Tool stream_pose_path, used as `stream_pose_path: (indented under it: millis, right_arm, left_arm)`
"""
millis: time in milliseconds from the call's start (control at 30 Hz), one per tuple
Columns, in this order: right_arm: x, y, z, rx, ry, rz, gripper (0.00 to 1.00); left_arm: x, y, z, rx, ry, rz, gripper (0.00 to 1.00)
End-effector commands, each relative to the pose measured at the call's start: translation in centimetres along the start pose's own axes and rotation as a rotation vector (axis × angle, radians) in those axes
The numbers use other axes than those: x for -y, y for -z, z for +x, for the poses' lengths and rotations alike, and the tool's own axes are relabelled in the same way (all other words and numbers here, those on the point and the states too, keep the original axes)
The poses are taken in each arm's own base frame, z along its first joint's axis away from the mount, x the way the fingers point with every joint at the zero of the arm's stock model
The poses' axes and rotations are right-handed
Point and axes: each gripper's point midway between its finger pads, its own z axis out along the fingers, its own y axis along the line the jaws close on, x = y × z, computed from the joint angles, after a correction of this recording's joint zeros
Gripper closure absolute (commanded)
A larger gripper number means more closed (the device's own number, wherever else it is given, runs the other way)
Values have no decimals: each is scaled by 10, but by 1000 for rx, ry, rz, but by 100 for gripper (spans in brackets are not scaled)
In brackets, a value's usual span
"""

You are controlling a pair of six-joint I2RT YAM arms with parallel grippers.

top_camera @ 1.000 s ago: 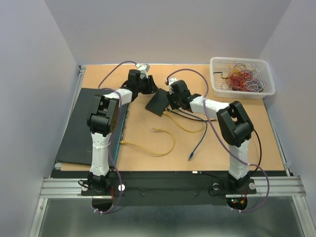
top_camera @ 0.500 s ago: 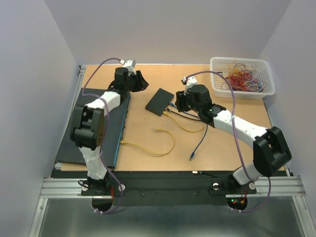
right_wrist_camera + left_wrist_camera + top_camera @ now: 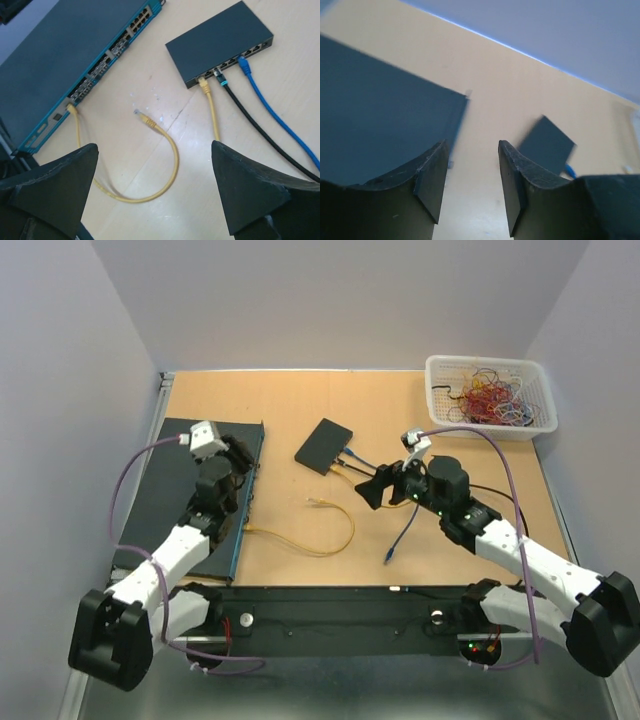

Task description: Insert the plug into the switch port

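The loose yellow plug lies on the table, its cable curling back to a port on the big rack switch. The small black switch lies flat, with a yellow plug, a black plug and a blue plug in its ports. My right gripper hangs open and empty above the yellow cable loop. In the top view it is just right of the loose plug. My left gripper is open and empty over the rack switch's far edge.
A white basket of coloured wires stands at the back right. Blue and black cables trail from the small switch toward the near edge. The rack switch fills the table's left side.
Both arms have pulled back from the small switch toward the near edge. The switch still lies flat. The right gripper has opened wide.
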Motion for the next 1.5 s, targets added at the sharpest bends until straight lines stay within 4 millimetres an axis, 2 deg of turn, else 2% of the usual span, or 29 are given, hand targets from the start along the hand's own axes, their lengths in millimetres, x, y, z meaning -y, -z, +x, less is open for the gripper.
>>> stream_pose_path:
  millis: [0, 67, 100, 133, 167, 233, 367, 500, 533, 567, 600, 700, 833, 967, 1000, 1033, 1067, 1100, 1167, 1200, 1233, 1333, 1367, 1400, 1467]
  right_arm:
    - [-24, 11, -7, 56, -29, -111, 0]
    - [-24, 17, -1, 53, -29, -114, 0]
    - [-24, 18, 0, 52, -31, -117, 0]
    - [-24, 20, 2, 51, -32, -118, 0]
    - [-25, 21, 4, 50, -35, -123, 0]
    - [-23, 24, 8, 46, -40, -120, 0]
    - [-22, 23, 12, 37, -42, -117, 0]
    - [-21, 22, 14, 31, -39, -113, 0]
    - [-21, 21, 16, 24, -40, -115, 0]
    - [-21, 21, 17, 19, -41, -115, 0]
    - [-21, 20, 18, 15, -42, -118, 0]
    - [-20, 18, 27, -10, -62, -116, 0]
    - [-19, 15, 30, -26, -64, -114, 0]
    - [-18, 16, 30, -26, -62, -110, 0]
    - [-18, 16, 32, -29, -62, -109, 0]
    - [-18, 16, 31, -28, -63, -109, 0]
    - [-17, 15, 32, -33, -65, -106, 0]
    - [-17, 14, 32, -35, -67, -107, 0]
    - [-16, 11, 38, -54, -74, -106, 0]
    - [-16, 10, 39, -55, -76, -105, 0]
    - [-16, 10, 40, -58, -87, -107, 0]
    - [-18, 8, 46, -72, -102, -123, 0]
    - [-19, 9, 49, -77, -107, -131, 0]
    - [-20, 9, 49, -78, -111, -137, 0]
    - [-25, 12, 52, -85, -121, -164, 0]
  left_arm:
    - [-92, 45, -45, 311, 80, -421, 43]
    - [-106, 61, -46, 415, 80, -411, 41]
    - [-115, 67, -45, 436, -17, -428, 40]
    - [-119, 72, -44, 467, -26, -421, 38]
    - [-125, 76, -39, 481, -47, -426, 33]
    - [-138, 81, -29, 507, -63, -444, 32]
    - [-127, 57, -11, 413, -162, -384, 32]
    - [-112, 35, -16, 410, -214, -325, 33]
    - [-94, 21, -14, 391, -240, -219, 33]
    - [-99, 17, -16, 392, -238, -237, 33]
    - [-86, 2, -13, 353, -279, -159, 34]
    - [-93, -15, -8, 292, -278, -197, 34]
    - [-101, -29, -5, 247, -291, -219, 35]
    - [-115, -36, -13, 253, -302, -239, 35]
    - [-113, -38, -16, 261, -305, -227, 36]
    - [-116, -37, -9, 253, -309, -221, 36]
    - [-110, -33, -32, 374, -279, -193, 36]
    - [-117, -32, -19, 341, -311, -203, 36]
    - [-118, -35, -10, 296, -317, -199, 37]
    - [-112, -34, -22, 348, -304, -182, 37]
    - [-113, -34, -13, 315, -321, -168, 36]
    - [-112, -32, -10, 314, -322, -156, 35]
    - [-109, -30, -7, 309, -333, -132, 29]
    - [-110, -24, -4, 334, -331, -119, 29]
    - [-106, -19, -11, 383, -344, -122, 27]
